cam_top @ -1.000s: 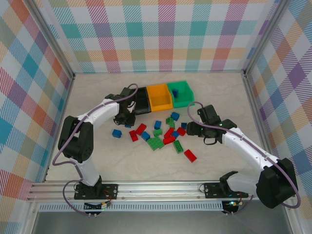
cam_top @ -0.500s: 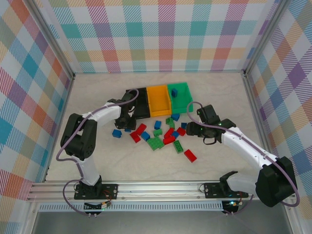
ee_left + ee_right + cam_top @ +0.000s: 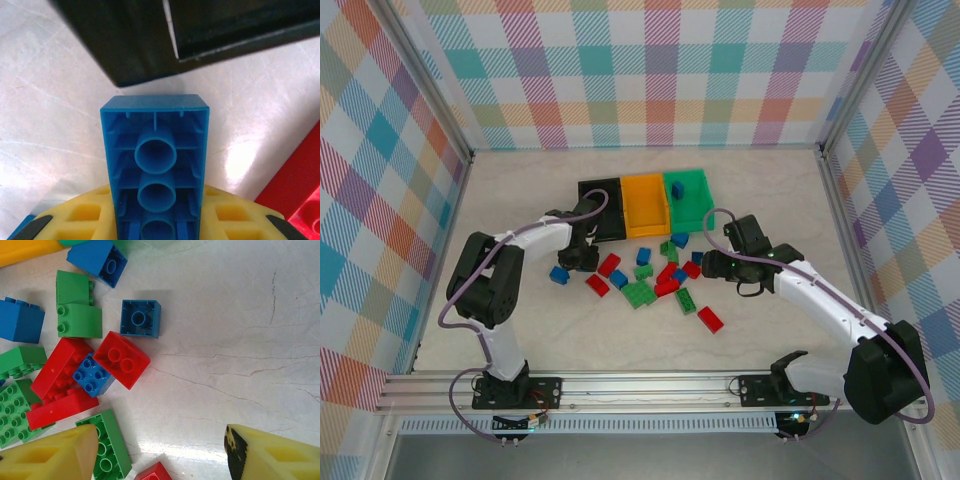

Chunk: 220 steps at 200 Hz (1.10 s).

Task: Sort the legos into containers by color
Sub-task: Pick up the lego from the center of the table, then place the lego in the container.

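My left gripper [image 3: 583, 256] is down at the table just in front of the black container [image 3: 603, 208], shut on a blue lego [image 3: 155, 150] whose hollow underside faces the left wrist camera between the yellow fingers [image 3: 75, 220]. The black container's corner [image 3: 140, 40] stands right beyond it. The orange container [image 3: 648, 198] and the green container [image 3: 690, 195] join on in a row; a blue lego [image 3: 677, 187] lies in the green one. My right gripper [image 3: 712, 265] hangs open and empty at the right edge of the pile of red, blue and green legos [image 3: 660, 275]. In the right wrist view the right gripper [image 3: 160, 450] is over bare table.
A blue lego [image 3: 560, 274] lies alone left of the pile and a red one [image 3: 710, 319] near its right front. Left of the right wrist are a red lego [image 3: 121, 359], a blue one [image 3: 140, 318] and a green one [image 3: 105, 450]. Plaid walls enclose the table.
My left gripper drew back from over the black container, came down to the table in front of it and closed on the blue lego. The right arm has not moved.
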Motion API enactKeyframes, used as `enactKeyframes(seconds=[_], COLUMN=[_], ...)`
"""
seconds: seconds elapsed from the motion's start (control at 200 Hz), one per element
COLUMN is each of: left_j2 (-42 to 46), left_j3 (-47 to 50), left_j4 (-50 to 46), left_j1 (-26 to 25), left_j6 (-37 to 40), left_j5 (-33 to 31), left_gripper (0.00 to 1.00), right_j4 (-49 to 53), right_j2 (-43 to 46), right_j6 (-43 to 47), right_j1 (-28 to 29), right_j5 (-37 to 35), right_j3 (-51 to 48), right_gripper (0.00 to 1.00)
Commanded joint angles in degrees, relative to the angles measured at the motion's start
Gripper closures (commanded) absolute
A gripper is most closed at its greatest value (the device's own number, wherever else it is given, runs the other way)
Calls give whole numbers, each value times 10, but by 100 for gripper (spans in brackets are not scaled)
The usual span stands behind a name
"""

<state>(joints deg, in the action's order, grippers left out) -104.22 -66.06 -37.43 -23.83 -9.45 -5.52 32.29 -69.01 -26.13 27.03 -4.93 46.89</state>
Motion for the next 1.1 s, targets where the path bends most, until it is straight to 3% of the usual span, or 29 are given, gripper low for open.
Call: enactKeyframes(seconds=[0.0,0.275,0.46,0.65,0.775,0.97,1.095], left_j2=[53,192,197,71,-54,-235,-306], left_j3=[17,66,-3,-164,-326,-581,-684], left_j4=[-10,17,6,-2,-38,-103,-102], left_j1=[-11,-31,-48,-102,-129,-142,-145], left_j6=[-15,-36,-46,-46,-38,-37,-49], left_j5=[-26,-29,6,29,41,73,95], left_gripper=[76,76,76,75,73,71,69], right_j4=[-10,-15,-25,-18,2,21,19], right_j2=[-6,-12,-20,-18,-5,24,33], right_j6=[-2,-2,-3,-2,0,-10,-25], right_j1=[2,3,2,2,2,2,2], right_j5=[10,13,21,24,19,23,35], right_j3=[-4,-5,-3,-2,-5,-23,-35], right_gripper=[32,32,31,31,31,31,31])
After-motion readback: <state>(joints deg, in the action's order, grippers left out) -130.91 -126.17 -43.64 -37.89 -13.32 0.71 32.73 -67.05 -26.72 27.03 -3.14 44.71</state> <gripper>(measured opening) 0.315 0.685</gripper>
